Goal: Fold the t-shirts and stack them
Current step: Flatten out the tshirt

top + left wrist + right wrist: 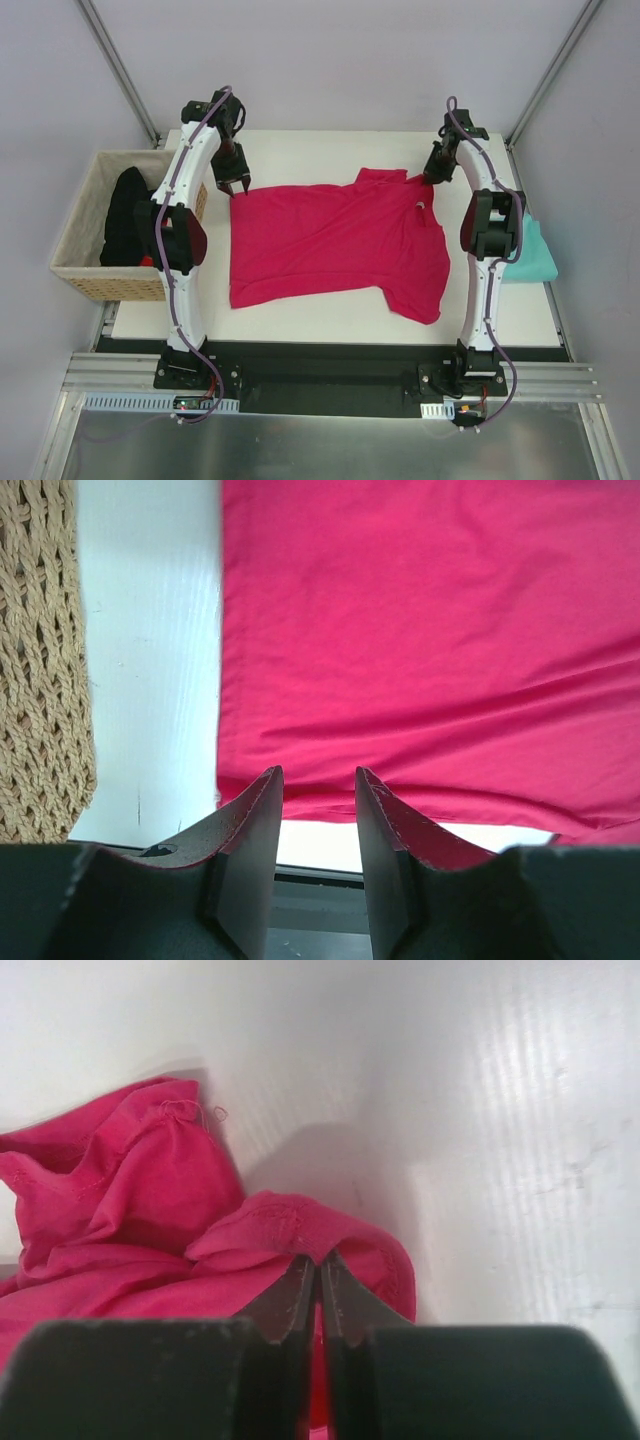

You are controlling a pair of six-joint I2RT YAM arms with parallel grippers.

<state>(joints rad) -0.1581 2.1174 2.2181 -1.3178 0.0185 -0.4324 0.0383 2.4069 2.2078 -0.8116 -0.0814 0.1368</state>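
Observation:
A crimson-pink t-shirt (330,245) lies spread on the white table (300,322), its small white neck label (421,208) toward the right. At the shirt's far left corner my left gripper (238,188) hovers; in the left wrist view it (318,780) stands open just over the hem of the crimson cloth (430,630), nothing between the fingers. My right gripper (428,178) is at the far right shoulder and is shut (320,1260) on a pinched fold of the crimson shirt (130,1190). A teal t-shirt (530,258) lies at the table's right edge, partly hidden by the right arm.
A woven wicker basket (85,260) stands off the table's left side with dark cloth (125,225) inside; its wall (40,660) is close to the left gripper. Bare table (480,1110) lies beyond the right gripper.

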